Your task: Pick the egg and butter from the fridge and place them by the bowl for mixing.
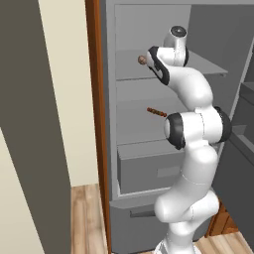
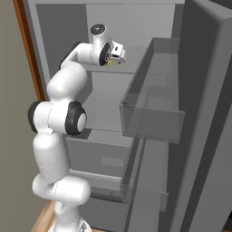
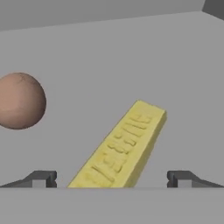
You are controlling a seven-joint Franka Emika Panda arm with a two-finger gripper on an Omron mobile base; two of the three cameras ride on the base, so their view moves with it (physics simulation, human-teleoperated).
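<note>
Arm is folded up tall from the base, elbow bent, wrist reaching forward into the open fridge point(image 1: 149, 163) at upper-shelf point(image 1: 208, 67) height. Hand is tilted well downward, pointing at the shelf.

Pincer point(image 3: 112, 178) is wide open, holding nothing. Both finger tips point(image 3: 41, 178) show far apart in the hand view, with bare grey shelf between them apart from the butter.

Butter point(image 3: 124, 146): pale-yellow stick with embossed lettering, lying flat on the shelf right between the open jaws, angled diagonally, near end just ahead of the tips, far end running away to the right. Not touched by either finger, as far as the hand view shows. In the right base view a yellow bit of it peeks out just beside the hand point(image 2: 114, 53).

Egg point(image 3: 19, 101): brown mottled ball, ahead of the pincer and off to its left, outside the left finger, clearly apart from the butter. Same shelf.

Lower shelf carries a small reddish-brown stick-like item point(image 1: 157, 112), well below the pincer; can't identify it.
</note>
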